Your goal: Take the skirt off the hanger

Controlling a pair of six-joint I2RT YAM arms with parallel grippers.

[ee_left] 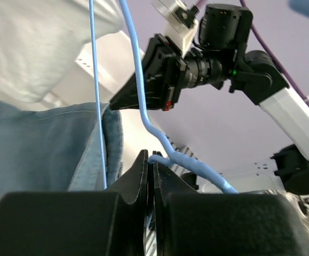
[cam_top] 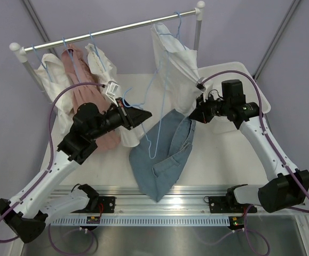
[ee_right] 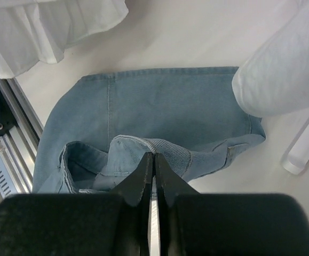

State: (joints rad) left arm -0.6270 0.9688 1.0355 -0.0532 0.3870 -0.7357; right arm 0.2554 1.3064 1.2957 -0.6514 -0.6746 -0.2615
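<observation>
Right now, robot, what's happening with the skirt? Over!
Left gripper shut on hanger. Right gripper shut on skirt. Skirt lying on table. White garment hanging close by.

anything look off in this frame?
Yes. The skirt lies crumpled on the table, its lower corner spilling over the near edge onto the metal rail. The blue hanger, pinched in the left gripper, hangs askew above it.

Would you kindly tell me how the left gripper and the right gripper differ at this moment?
The left gripper pinches the wire of the blue hanger, whereas the right gripper is closed on the waistband of the denim skirt. In the top view, the left gripper points rightward, the right gripper leftward. Both are shut.
</observation>
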